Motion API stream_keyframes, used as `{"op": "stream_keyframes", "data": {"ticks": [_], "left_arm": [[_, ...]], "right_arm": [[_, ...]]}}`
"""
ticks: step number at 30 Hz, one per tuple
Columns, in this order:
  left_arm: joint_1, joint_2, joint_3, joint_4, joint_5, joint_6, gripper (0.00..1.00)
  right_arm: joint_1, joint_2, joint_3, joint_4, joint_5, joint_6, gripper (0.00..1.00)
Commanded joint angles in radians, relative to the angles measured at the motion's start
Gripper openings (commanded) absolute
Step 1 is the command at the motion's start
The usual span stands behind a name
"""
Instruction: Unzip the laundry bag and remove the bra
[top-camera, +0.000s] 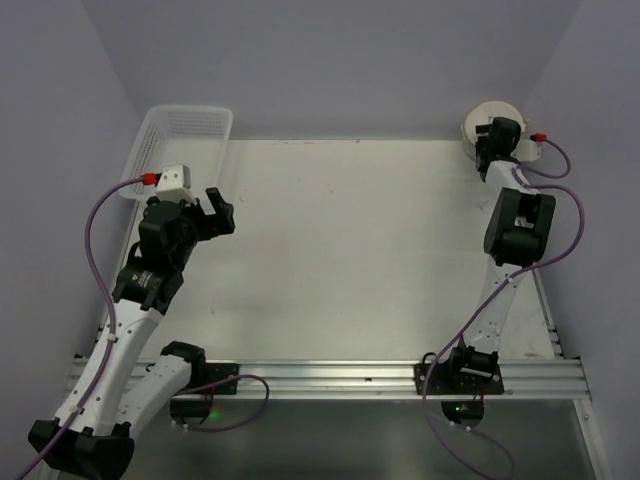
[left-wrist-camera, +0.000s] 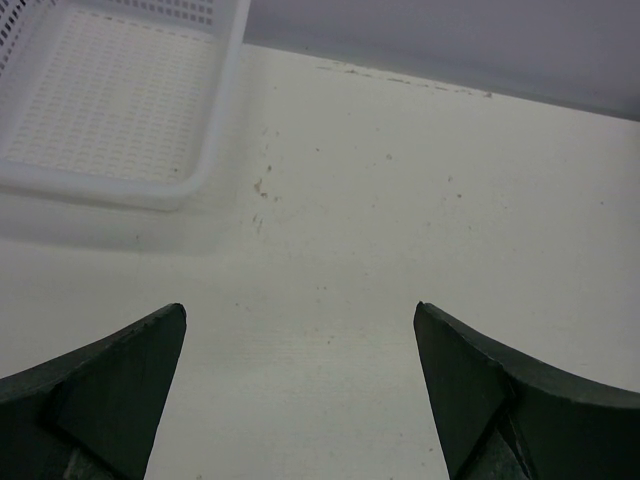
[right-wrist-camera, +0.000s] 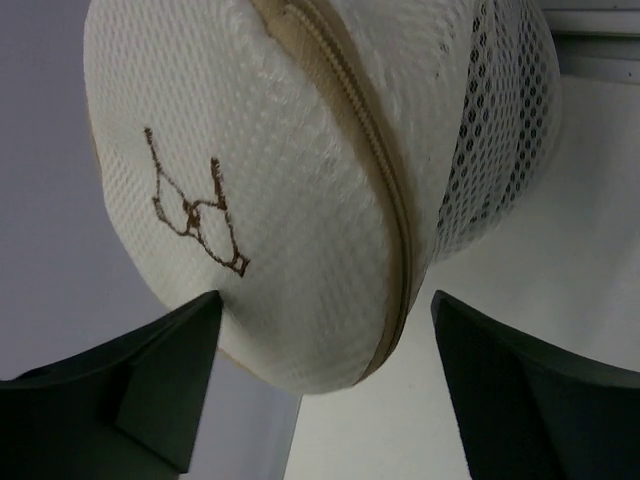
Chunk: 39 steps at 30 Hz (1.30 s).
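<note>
The bag (top-camera: 475, 120) sits in the far right corner of the table (top-camera: 340, 250), close to the wall (right-wrist-camera: 40, 200). The right gripper (right-wrist-camera: 325, 300) has its fingers spread wide with the bag's rim between them, and it seems to be clamping nothing. The left gripper (left-wrist-camera: 300, 310) is fully open and empty over bare table, near the basket (left-wrist-camera: 110, 100). Closing here would likely pinch soft mesh rather than the zip (right-wrist-camera: 375, 170), so the fabric could bunch, slip free, or be shoved against the wall. With the left gripper well apart from the bag, nothing braces it, and a tug would probably drag the whole bag instead of opening it. No zip pull shows in any view. From above, the right arm (top-camera: 518, 225) covers much of the bag. Whether a finger touches the fabric I cannot tell. The bra is hidden, if it is inside.
</note>
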Motion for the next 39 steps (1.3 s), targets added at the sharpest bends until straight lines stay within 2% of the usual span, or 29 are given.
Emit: {"op": "stream_keyframes", "data": {"ticks": [1,3,4,6,7,8,10,13,14,16,18,21,24,27,30,34,37,39], "left_arm": [[-0.002,0.003,0.057,-0.023,0.037,0.02,1.0],[-0.002,0.0,0.058,-0.043,0.037,0.016,1.0],[-0.002,-0.004,0.054,-0.047,0.038,0.013,1.0],[-0.002,-0.014,0.046,-0.05,0.041,0.009,1.0],[-0.002,-0.021,0.041,-0.049,0.041,0.006,1.0],[-0.002,-0.026,0.04,-0.043,0.044,0.006,1.0],[-0.002,-0.032,0.038,-0.038,0.049,0.006,1.0],[-0.002,-0.034,0.037,-0.028,0.072,0.016,1.0],[-0.002,-0.035,0.034,-0.021,0.08,0.017,1.0],[-0.002,-0.035,0.027,-0.015,0.104,0.02,1.0],[-0.001,-0.034,0.009,-0.005,0.143,0.02,1.0],[-0.002,-0.034,-0.023,0.018,0.219,0.017,1.0],[-0.004,-0.024,-0.035,0.04,0.29,0.013,1.0],[-0.004,-0.006,-0.039,0.048,0.356,0.014,1.0],[-0.004,0.015,-0.043,0.051,0.417,0.011,1.0],[-0.004,0.04,-0.08,0.091,0.498,-0.039,1.0],[-0.004,0.063,-0.106,0.133,0.543,-0.073,1.0],[-0.004,0.083,-0.115,0.146,0.575,-0.095,1.0]], "right_arm": [[-0.02,0.049,0.061,0.143,-0.031,0.021,0.79],[-0.02,0.051,0.055,0.189,-0.048,-0.003,0.6],[-0.02,0.045,0.051,0.205,-0.083,-0.041,0.41],[-0.02,0.006,0.005,0.248,-0.122,-0.071,0.21],[-0.018,-0.013,-0.021,0.262,-0.165,-0.086,0.06],[-0.018,-0.064,-0.084,0.289,-0.189,-0.091,0.0],[-0.015,-0.121,-0.156,0.317,-0.264,-0.101,0.0],[-0.001,-0.246,-0.317,0.38,-0.483,-0.132,0.0],[0.006,-0.277,-0.389,0.383,-0.612,-0.135,0.0],[0.037,-0.362,-0.452,0.368,-0.74,-0.172,0.0],[0.092,-0.417,-0.52,0.29,-0.917,-0.235,0.0],[0.208,-0.526,-0.584,0.129,-1.043,-0.463,0.0],[0.365,-0.586,-0.604,-0.052,-1.113,-0.622,0.0],[0.48,-0.598,-0.615,-0.169,-1.203,-0.704,0.0],[0.552,-0.571,-0.601,-0.288,-1.28,-0.856,0.0],[0.585,-0.528,-0.594,-0.372,-1.305,-0.91,0.01],[0.586,-0.54,-0.624,-0.361,-1.257,-0.899,0.19],[0.588,-0.579,-0.637,-0.344,-1.237,-0.881,0.23]]}}
